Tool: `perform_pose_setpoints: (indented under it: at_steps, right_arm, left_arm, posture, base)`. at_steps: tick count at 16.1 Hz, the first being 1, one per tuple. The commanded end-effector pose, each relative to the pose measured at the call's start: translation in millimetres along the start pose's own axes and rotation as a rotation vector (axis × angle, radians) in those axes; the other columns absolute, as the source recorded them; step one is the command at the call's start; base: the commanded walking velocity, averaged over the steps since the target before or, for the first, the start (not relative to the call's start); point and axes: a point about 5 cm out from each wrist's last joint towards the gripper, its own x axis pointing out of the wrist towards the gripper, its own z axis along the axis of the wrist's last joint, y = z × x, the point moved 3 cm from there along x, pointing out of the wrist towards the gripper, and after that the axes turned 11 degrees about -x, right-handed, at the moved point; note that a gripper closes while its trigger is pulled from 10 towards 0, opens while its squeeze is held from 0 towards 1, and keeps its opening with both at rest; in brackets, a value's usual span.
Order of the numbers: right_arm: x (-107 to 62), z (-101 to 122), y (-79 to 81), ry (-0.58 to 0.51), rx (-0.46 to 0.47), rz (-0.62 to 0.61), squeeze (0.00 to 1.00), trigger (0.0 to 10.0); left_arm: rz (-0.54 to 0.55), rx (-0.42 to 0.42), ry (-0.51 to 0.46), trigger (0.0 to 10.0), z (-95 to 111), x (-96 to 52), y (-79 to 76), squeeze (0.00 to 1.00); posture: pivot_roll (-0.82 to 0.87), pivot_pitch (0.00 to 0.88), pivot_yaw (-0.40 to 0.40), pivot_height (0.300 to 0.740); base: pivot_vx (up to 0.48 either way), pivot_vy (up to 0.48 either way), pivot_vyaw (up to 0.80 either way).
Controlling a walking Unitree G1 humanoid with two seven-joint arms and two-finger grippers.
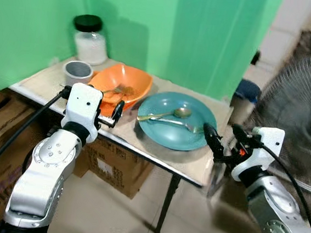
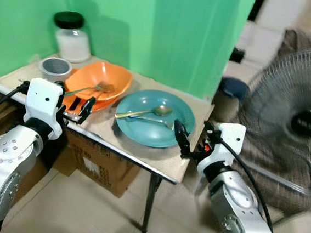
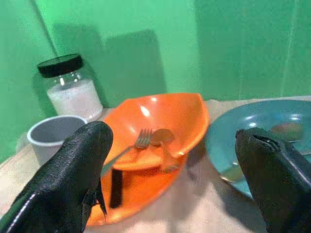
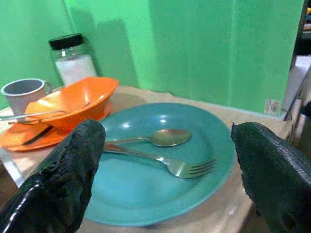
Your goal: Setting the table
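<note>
A teal plate (image 1: 164,136) lies flat near the tabletop's (image 1: 194,167) front edge, carrying a spoon (image 1: 166,114) and a fork (image 1: 179,124) side by side, handles pointing left. Just beside it, an orange bowl (image 1: 130,81) sits tilted on an orange plate (image 3: 141,196), with a second fork (image 3: 133,145) inside and what may be a spoon (image 3: 163,137). A grey cup (image 1: 77,72) stands upright to the left of the bowl.

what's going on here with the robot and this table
The robot stands at a small table, both grippers open and holding nothing. The left gripper hovers by an orange bowl with a fork in it. The right gripper is beside a blue plate holding a spoon and fork.
</note>
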Motion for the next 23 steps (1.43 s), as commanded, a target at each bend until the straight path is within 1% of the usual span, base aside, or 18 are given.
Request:
perform_pose_setpoints:
  at_steps: [1,2,4,5,7,10,12,15,17,20,23]
  right_arm:
    - [0.1,0,-2.0,0.003,-0.009,-0.011,0.0,10.0]
    - [0.1,1,-0.9,-0.004,-0.017,-0.006,0.0,10.0]
    - [0.1,1,1.5,-0.005,-0.008,0.003,0.0,10.0]
    - [-0.1,-2,6.8,0.008,0.003,0.036,0.0,10.0]
    - [-0.1,-4,10.0,0.018,0.003,0.054,0.0,10.0]
    - [1.5,-8,10.1,0.028,-0.003,0.046,0.0,10.0]
    - [2.4,-12,10.9,0.04,-0.006,0.04,0.0,10.0]
    - [2.7,-12,16.8,0.042,-0.011,0.076,0.0,10.0]
    - [4.4,-13,18.9,0.043,-0.022,0.085,0.0,10.0]
    - [6.7,-14,13.5,0.048,0.016,0.044,0.0,10.0]
    - [7.0,-14,6.0,0.049,0.008,0.003,0.0,10.0]
  left_arm:
    - [-0.006,0.009,-0.003,10.0,2,1.2,-0.7,0.0]
    - [-0.005,0.009,-0.003,10.0,2,1.2,-0.3,0.0]
    - [-0.004,0.011,-0.007,10.0,2,1.2,0.1,0.0]
    - [0.004,-0.001,-0.001,10.0,1,0.5,1.5,0.0]
    - [0.002,0.0,0.007,10.0,-1,-0.8,2.1,0.0]
    - [-0.023,0.002,0.01,10.0,-4,-3.6,2.1,0.0]
    - [-0.027,-0.002,0.011,10.0,-5,-5.1,3.0,0.0]
    - [-0.036,-0.004,0.012,10.0,-5,-6.8,2.6,0.0]
    - [-0.04,-0.004,0.013,10.0,-5,-7.9,3.2,0.0]
    - [-0.045,-0.002,0.015,10.0,-5,-9.6,4.8,0.0]
    - [-0.056,-0.002,0.017,10.0,-4,-10.1,3.8,0.0]
  posture:
    - [-0.03,0.0,-0.043,0.74]
    - [-0.03,0.0,-0.045,0.74]
    - [-0.03,0.0,-0.045,0.74]
    - [-0.02,0.0,-0.054,0.74]
    - [-0.02,0.0,-0.057,0.74]
    - [-0.01,0.0,-0.062,0.74]
    - [-0.01,0.0,-0.066,0.74]
    - [0.0,0.0,-0.071,0.74]
    - [0.0,0.0,-0.071,0.74]
    - [0.0,0.0,-0.074,0.74]
    - [0.0,0.0,-0.072,0.74]
  base:
    - [0.0,-0.48,0.8]
    - [0.0,-0.454,0.58]
    - [0.0,-0.322,0.0]
    - [0.0,0.0,0.0]
    - [0.0,0.0,0.0]
    - [0.0,0.0,0.0]
    - [0.0,0.0,0.8]
    - [0.0,0.0,0.8]
    - [0.0,0.0,0.0]
    - [0.0,0.0,0.0]
    - [0.0,0.0,0.0]
